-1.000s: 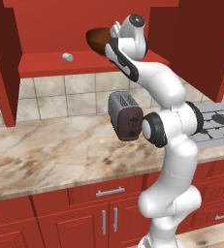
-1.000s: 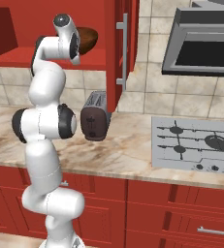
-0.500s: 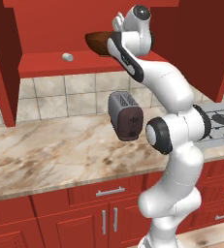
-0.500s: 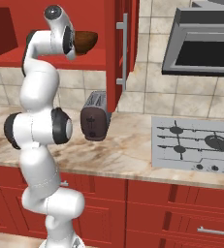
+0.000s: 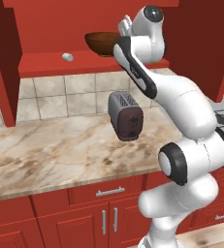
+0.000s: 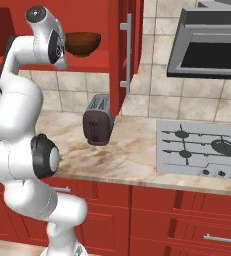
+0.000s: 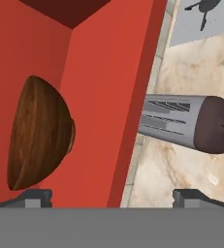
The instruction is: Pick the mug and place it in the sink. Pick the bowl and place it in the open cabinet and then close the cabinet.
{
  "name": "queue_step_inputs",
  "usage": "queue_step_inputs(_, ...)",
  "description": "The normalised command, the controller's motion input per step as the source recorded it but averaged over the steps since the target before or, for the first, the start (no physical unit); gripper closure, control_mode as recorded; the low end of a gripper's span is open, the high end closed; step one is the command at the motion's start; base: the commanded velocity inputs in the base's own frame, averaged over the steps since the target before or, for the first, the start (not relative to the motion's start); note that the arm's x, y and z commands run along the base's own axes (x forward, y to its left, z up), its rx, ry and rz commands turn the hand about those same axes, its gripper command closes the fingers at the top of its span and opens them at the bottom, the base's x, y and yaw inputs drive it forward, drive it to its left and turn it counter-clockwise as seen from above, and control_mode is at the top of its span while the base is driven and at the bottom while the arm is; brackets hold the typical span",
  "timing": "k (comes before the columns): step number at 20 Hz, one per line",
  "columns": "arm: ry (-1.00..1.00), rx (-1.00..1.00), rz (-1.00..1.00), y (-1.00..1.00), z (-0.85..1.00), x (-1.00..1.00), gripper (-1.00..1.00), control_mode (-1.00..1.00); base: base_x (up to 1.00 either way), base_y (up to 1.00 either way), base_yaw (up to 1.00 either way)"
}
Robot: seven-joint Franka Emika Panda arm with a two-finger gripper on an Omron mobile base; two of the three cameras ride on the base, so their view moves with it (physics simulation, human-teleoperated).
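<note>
The dark brown wooden bowl (image 5: 101, 42) (image 6: 82, 43) stands on the red inner shelf (image 5: 60, 65) of the open wall cabinet (image 6: 118, 30). My gripper (image 5: 125, 23) hovers just right of the bowl, in front of the shelf, open with nothing between its fingers. In the hand view the bowl (image 7: 38, 133) lies at the left, over the left fingertip (image 7: 33, 196), apart from the gripper (image 7: 113, 198). The mug and the sink are out of view.
A small pale cylinder (image 5: 68, 57) lies on the shelf left of the bowl. A toaster (image 5: 126, 116) (image 6: 98, 126) stands on the marble counter (image 5: 50, 150) below. The cabinet's right door (image 6: 124, 55) with its bar handle stands open. A stove (image 6: 202, 147) is to the right.
The hand has drawn back from the cabinet toward the base, and the elbow has dropped. The bowl has stayed on the shelf. The jaws remain wide.
</note>
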Motion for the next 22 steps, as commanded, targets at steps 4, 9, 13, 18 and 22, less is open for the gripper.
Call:
queue_step_inputs(4,0.00,0.00,0.00,-0.04,-0.08,-1.00,-1.00,-1.00,0.00,0.00,0.00)
queue_step_inputs(9,-0.11,0.00,-0.01,-0.20,0.00,-1.00,-1.00,-1.00,0.00,0.00,0.00)
queue_step_inputs(13,-0.15,0.00,-0.01,-0.30,0.00,-1.00,-1.00,-1.00,0.00,0.00,0.00)
queue_step_inputs(18,-0.13,0.00,-0.01,-0.27,0.01,-1.00,-1.00,-1.00,0.00,0.00,0.00)
queue_step_inputs(22,-0.03,0.03,0.00,-0.29,0.08,-1.00,-1.00,-1.00,0.00,0.00,0.00)
